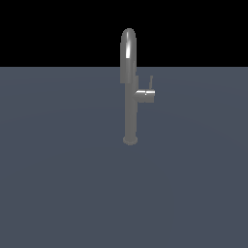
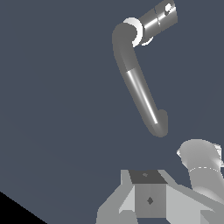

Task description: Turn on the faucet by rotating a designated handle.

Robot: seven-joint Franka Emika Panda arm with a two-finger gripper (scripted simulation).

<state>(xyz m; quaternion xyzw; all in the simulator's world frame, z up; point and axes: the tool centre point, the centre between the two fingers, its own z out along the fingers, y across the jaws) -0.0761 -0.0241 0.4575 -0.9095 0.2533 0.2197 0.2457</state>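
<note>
The faucet (image 1: 130, 106) is a tall grey column on a round base with a high arched spout, standing mid-scene in the exterior view. The handle (image 1: 145, 96) is a short cylinder stub pointing to the exterior view's right, with a thin dark lever rod (image 1: 151, 81) standing up from it. The wrist view looks down on the faucet: the glossy arched spout (image 2: 139, 89) and the handle stub (image 2: 158, 19) beyond it. My gripper (image 2: 168, 218) shows only at that picture's edge, clear of the faucet, touching nothing; its two finger roots sit wide apart. It is out of the exterior view.
A flat dark blue-grey floor (image 1: 63, 184) spreads around the faucet. A grey arm link (image 2: 202, 168) shows beside the hand in the wrist view. The background above the floor's far edge is black.
</note>
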